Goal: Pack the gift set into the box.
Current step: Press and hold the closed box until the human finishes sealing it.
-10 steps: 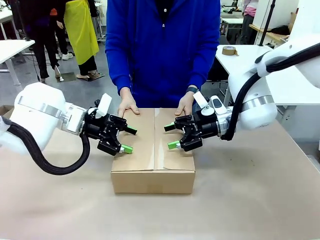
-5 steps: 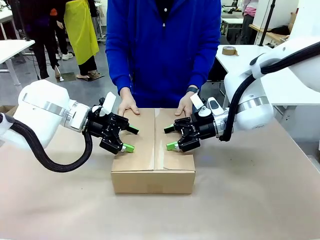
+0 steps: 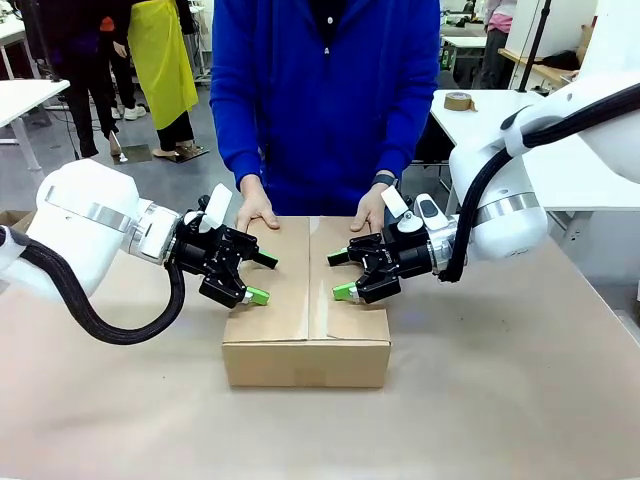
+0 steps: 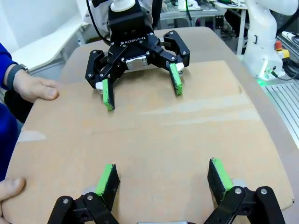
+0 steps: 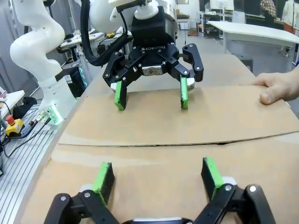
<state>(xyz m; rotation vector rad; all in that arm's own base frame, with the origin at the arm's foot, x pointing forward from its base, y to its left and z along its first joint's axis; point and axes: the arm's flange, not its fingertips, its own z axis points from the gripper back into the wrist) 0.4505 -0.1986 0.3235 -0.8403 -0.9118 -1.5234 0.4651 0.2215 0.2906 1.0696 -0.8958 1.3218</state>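
Note:
The box point(image 3: 300, 350) stands in the middle of the table with its top flaps folded shut. A person in a blue top presses a hand point(image 3: 256, 212) on the left flap's far edge and the other hand point(image 3: 372, 212) on the right flap's. My left gripper point(image 3: 262, 280) hovers open just over the left flap, and my right gripper point(image 3: 338, 275) is open over the right flap, facing it. In the left wrist view my own left gripper point(image 4: 162, 175) looks across the box top point(image 4: 154, 135) at the right gripper point(image 4: 142, 93). The right wrist view mirrors this: right gripper point(image 5: 156, 173), left gripper point(image 5: 152, 99). The gift set is hidden.
The brown table surface point(image 3: 500, 400) lies bare around the box. A roll of tape point(image 3: 459, 100) rests on a white table at the back right. Other people stand far off at the back left.
Over the last second my right gripper shifted a little left and down over the box, and my left gripper edged right. The person's hands have stayed on the flaps.

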